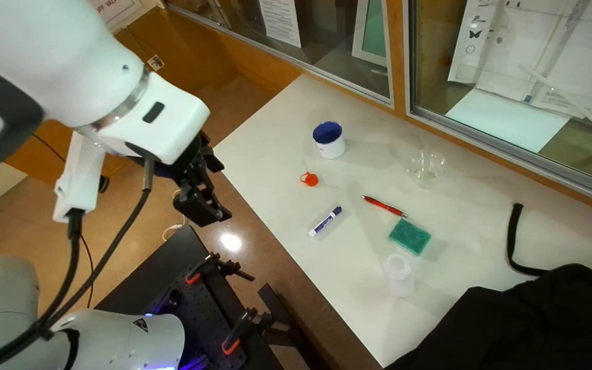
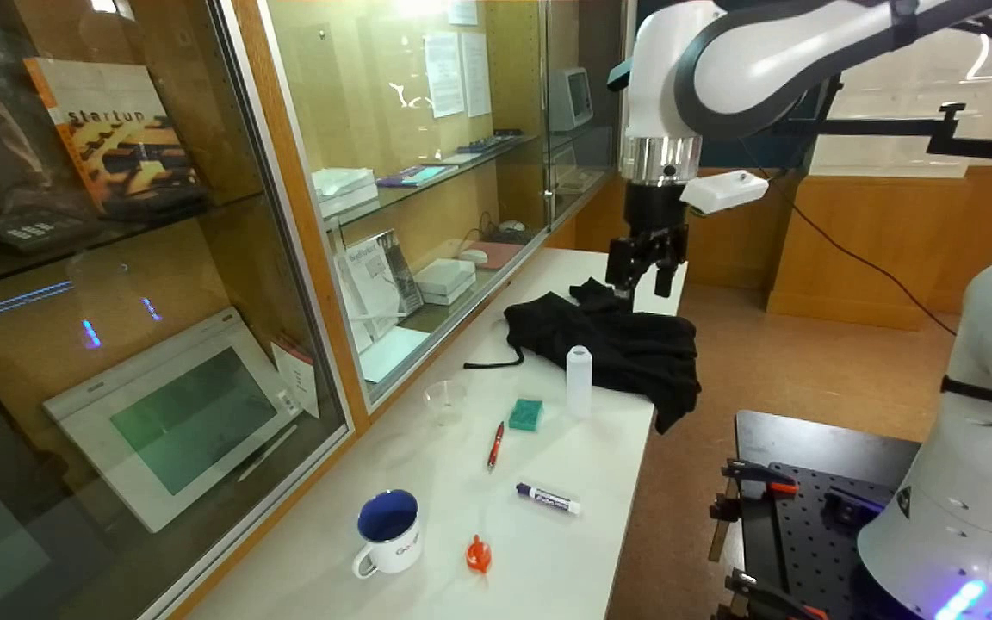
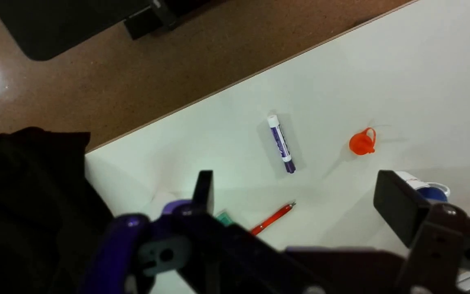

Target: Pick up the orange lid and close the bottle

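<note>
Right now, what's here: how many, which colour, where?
Table: one, white, beside cabinet
Cabinet: one, brown, behind table
Book: at least one, orange and white, in cabinet
Papers: several, white, in cabinet
Screen: at least one, green, in cabinet
Mug: one, white and blue, on table
Marker: one, white and purple, on table
Lid: one, orange, between mug and marker
Pen: one, red, on table
Bottle: one, cloudy white, on table
Sponge: one, green, between pen and bottle
Cup: one, clear, near cabinet
Cloth: one, black, near bottle
Stand: one, black, across from table
Clamps: at least two, black and orange, on stand
Arm: one, white and grey, by stand
Gripper: one, black, at arm's end, open
</note>
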Motion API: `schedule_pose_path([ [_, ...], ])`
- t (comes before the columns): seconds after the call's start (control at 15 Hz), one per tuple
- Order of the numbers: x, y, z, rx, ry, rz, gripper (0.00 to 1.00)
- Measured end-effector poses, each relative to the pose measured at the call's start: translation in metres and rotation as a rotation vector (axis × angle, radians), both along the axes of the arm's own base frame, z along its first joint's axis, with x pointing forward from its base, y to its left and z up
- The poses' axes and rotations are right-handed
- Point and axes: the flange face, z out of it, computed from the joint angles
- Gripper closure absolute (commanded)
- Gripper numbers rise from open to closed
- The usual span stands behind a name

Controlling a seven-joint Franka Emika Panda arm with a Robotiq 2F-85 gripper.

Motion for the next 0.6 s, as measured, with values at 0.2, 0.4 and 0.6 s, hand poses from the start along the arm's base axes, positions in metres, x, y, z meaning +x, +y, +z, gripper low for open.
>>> schedule_pose_path([
  [0.2, 0.02, 0.029, -0.038, -0.002, 0.002, -0.07, 0.0],
  [0.4, 0.038, 0.053, -0.075, -0.02, -0.017, -0.106, 0.0],
  [0.6, 0.056, 0.071, -0.109, -0.033, -0.055, -0.108, 0.0],
])
